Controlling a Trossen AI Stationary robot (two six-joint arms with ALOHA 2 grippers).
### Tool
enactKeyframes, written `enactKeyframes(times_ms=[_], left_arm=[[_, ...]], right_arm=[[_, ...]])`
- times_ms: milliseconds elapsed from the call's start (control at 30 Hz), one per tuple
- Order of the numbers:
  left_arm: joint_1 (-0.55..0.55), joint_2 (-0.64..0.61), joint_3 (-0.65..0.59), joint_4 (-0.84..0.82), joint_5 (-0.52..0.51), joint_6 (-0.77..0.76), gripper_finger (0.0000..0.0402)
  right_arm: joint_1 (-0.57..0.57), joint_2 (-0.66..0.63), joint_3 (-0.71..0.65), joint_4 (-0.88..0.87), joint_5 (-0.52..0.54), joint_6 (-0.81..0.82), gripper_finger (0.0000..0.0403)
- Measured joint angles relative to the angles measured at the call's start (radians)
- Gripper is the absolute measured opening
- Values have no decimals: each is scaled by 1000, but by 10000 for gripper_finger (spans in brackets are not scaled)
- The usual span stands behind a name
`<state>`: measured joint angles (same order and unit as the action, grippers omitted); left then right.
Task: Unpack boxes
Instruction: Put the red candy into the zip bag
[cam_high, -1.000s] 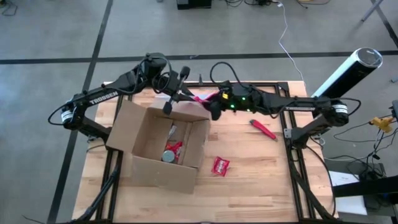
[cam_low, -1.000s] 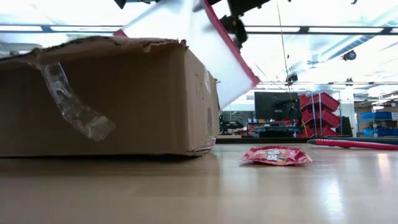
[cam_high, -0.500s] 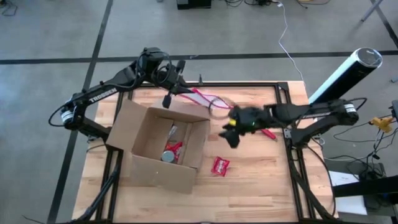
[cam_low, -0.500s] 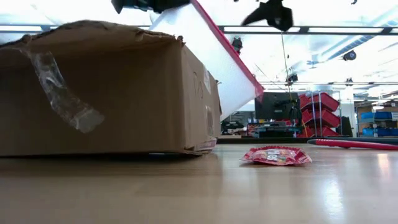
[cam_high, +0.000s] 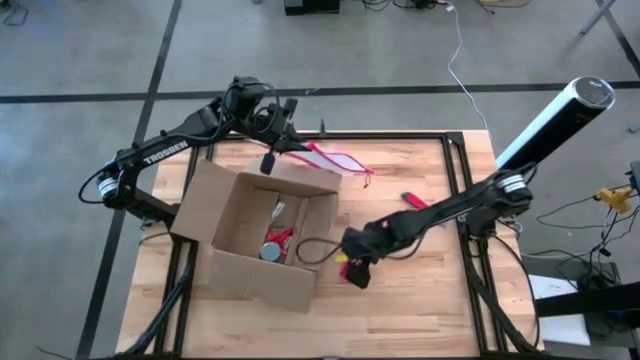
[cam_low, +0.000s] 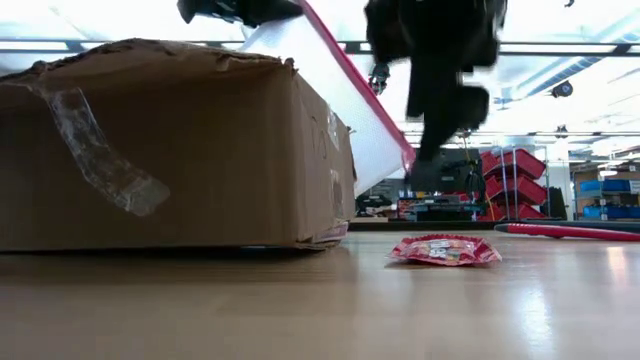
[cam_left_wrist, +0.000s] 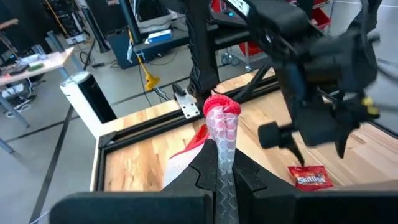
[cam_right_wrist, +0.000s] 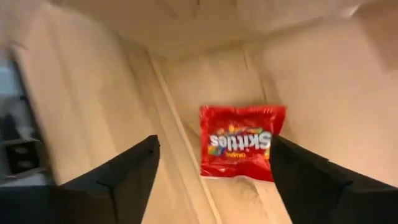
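High view: box (cam_high: 255, 240) holds red items; left end effector (cam_high: 283, 143) pinching pouch (cam_high: 338, 160); right end effector (cam_high: 356, 274) spread above Skittles packet (cam_right_wrist: 239, 142).

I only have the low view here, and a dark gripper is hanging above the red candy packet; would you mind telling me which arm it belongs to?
Observer: It is the right gripper; the high view shows that arm reaching in from the table's right side, over the Skittles packet.
Operator: Thank you. Are its fingers open?
Observer: Yes, the right wrist view shows the two fingers spread to either side of the packet, not touching it.
Operator: And what holds the pink-edged pouch over the box?
Observer: The left gripper, shut on the pouch, at the far edge of the cardboard box.
Operator: Is the box empty?
Observer: No, the high view shows a few items inside, including something red.
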<state>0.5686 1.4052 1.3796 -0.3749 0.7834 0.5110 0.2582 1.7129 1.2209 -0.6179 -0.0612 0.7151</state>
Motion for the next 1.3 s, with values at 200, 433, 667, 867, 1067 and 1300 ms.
enactKeyframes(times_ms=[200, 433, 667, 867, 1067, 1300], left_arm=[[0, 0, 0, -17, 0, 0, 0], [0, 0, 0, -46, 0, 0, 0], [0, 0, 0, -47, 0, 0, 0], [0, 0, -1, -46, 0, 0, 0], [0, 0, -1, -45, 0, 0, 0], [0, 0, -1, -44, 1, 0, 0]], right_arm=[[-2, 117, 0, 3, -8, 18, 307], [-3, 196, 0, -4, -5, 50, 278], [-4, 216, 1, -6, -19, 53, 220], [-3, 198, 1, -16, -26, 41, 123], [-3, 174, 0, -33, -29, 44, 15], [-10, 146, -1, -47, -17, 43, 5]])
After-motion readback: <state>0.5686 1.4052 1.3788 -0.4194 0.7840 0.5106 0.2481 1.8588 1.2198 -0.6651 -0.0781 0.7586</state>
